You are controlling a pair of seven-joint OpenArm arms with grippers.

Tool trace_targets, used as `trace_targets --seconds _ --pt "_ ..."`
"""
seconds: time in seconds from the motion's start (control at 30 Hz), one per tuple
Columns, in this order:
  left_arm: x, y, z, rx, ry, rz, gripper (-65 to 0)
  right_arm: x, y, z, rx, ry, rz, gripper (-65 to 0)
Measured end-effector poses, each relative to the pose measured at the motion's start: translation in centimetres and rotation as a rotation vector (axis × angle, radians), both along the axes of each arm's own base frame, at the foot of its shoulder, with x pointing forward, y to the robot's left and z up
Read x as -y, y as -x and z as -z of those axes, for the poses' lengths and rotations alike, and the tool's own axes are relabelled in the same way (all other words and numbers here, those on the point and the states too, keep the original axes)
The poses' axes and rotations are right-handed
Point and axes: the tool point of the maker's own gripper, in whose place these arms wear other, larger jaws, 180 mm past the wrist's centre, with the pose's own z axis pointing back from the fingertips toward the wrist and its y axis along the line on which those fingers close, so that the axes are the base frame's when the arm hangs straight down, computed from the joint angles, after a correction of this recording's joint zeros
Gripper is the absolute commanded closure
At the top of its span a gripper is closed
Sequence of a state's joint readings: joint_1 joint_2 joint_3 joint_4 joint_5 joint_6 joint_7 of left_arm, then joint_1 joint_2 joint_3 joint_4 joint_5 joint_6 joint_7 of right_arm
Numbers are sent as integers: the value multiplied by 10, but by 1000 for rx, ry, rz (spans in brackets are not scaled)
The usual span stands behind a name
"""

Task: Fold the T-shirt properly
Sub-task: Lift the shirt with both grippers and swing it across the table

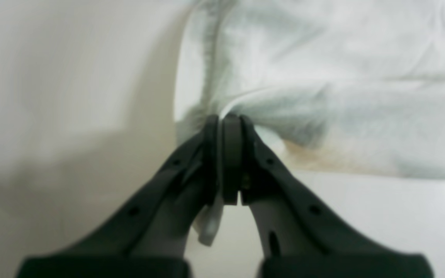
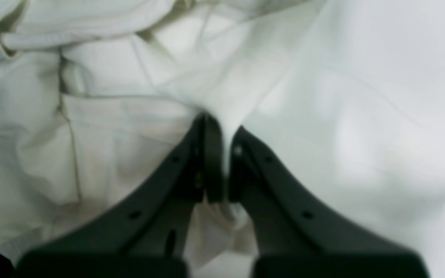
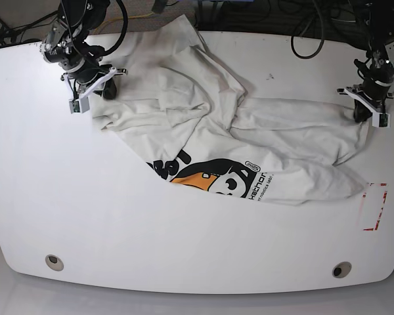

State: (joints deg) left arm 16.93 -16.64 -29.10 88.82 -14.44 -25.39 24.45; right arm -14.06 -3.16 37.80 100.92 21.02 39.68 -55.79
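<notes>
The T-shirt (image 3: pixel 249 141) lies crumpled lengthwise between your left gripper (image 3: pixel 364 111) and right gripper (image 3: pixel 100 88), each clamped on an opposite edge.

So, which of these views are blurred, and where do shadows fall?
Left wrist view: soft focus; the black left gripper, pinching the white cotton T-shirt, casts a broad grey shadow on the white table. Right wrist view: equally blurred around the black right gripper. Base view: sharp, evenly lit, the printed graphic readable.
</notes>
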Motion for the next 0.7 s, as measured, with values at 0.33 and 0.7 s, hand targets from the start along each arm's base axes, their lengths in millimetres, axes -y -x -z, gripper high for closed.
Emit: trace_targets --seconds 0.33,0.7 --pt "56 -55 -81 175 -110 186 0 17 -63 -40 111 65 -28 0" --pt "59 -101 -165 291 -220 172 0 30 -136 -105 260 130 -77 0"
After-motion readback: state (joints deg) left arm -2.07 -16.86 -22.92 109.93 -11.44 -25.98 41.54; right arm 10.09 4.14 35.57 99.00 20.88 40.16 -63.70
